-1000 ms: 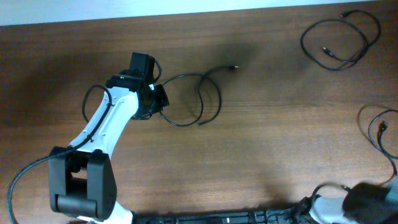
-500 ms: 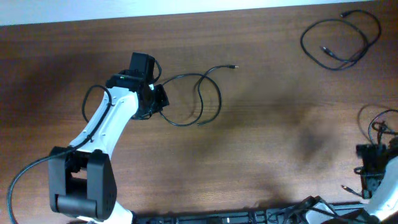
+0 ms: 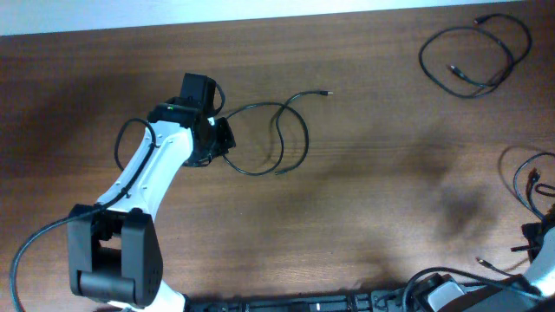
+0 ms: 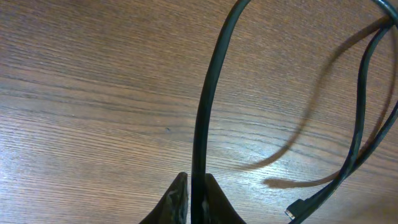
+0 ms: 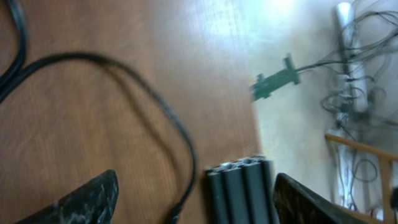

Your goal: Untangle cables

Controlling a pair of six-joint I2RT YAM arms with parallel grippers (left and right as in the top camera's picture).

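One cable (image 4: 210, 93) between left fingers (image 4: 176, 200)

No words, numbers, labels or signs can be read in any view. The wooden counter (image 3: 373, 199) and the black cables (image 4: 200, 124) show no print.

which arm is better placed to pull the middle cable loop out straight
Left. The left gripper is shut on the middle cable; the right gripper is open, off at the overhead view's lower right, far from it.
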